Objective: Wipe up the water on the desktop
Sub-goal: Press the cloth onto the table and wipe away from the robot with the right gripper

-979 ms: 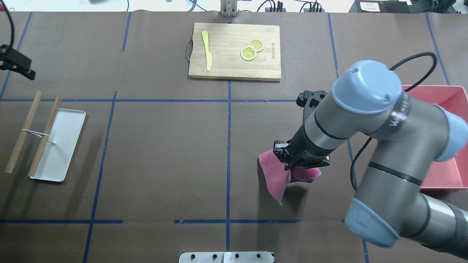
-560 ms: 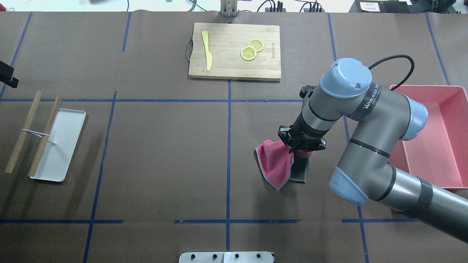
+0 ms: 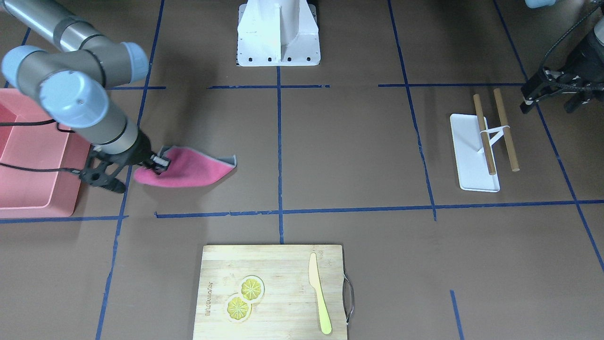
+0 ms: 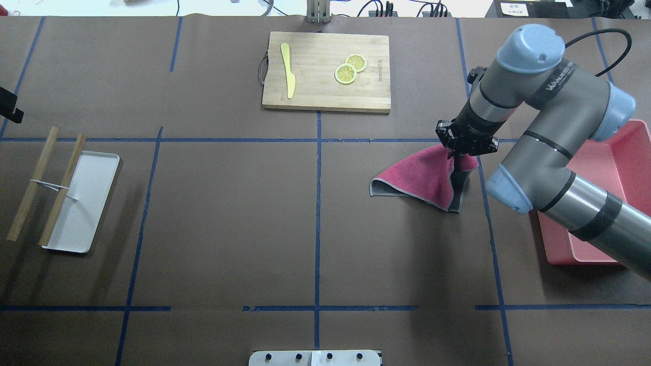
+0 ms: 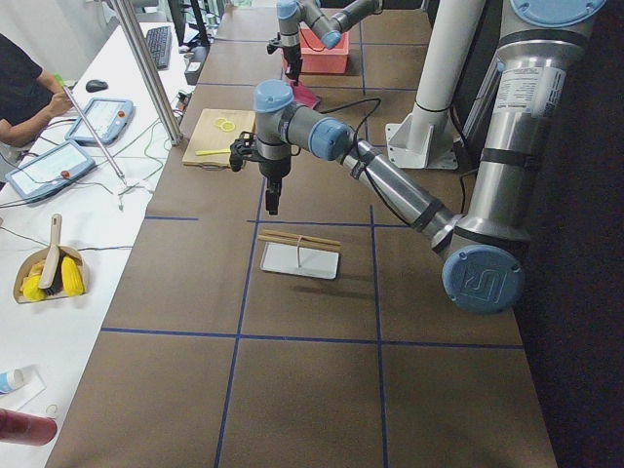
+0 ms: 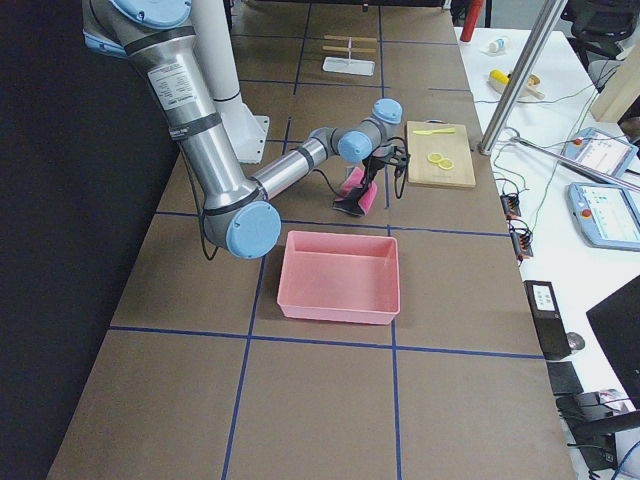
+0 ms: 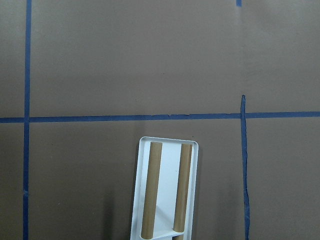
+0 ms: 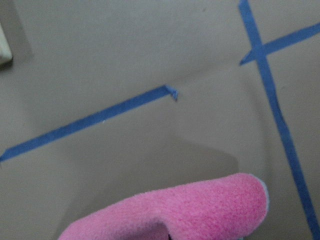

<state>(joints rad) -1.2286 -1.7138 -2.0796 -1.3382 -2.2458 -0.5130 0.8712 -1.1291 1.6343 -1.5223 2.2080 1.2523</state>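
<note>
**Q:** How was the right gripper [image 4: 459,154] found?
**A:** It was clamped on one raised corner of the cloth [image 4: 414,178], pointed down at the surface [image 4: 229,213]. The left gripper [image 3: 549,92] was seen hanging above the tray [image 3: 465,151] at the robot's left end. Its jaws were apart.

**Q:** Where was the cloth logged?
**A:** It was on the surface, in the rectangle right of the centre tape line, between that line and the bin [image 4: 633,168]. It was nearer the robot than the board [image 4: 325,71]. Only the pinched corner was lifted. The rest was draped down, and its lower edges were judged to be touching the surface.

**Q:** Which relation was judged to govern the next stroke?
**A:** The cloth was spread from the gripper toward the robot's left and slightly toward its base, with the long axis roughly across the table. A pull rightward or away from the robot was judged likely to drag it flat behind the gripper. A push leftward was judged likely to bunch it underneath.

**Q:** Was water located?
**A:** No puddle was made out in any view. A darker patch just ahead of the cloth was noted in the right wrist view, but shadow or damp could not be told. The right arm was recorded as much the nearer.
</note>
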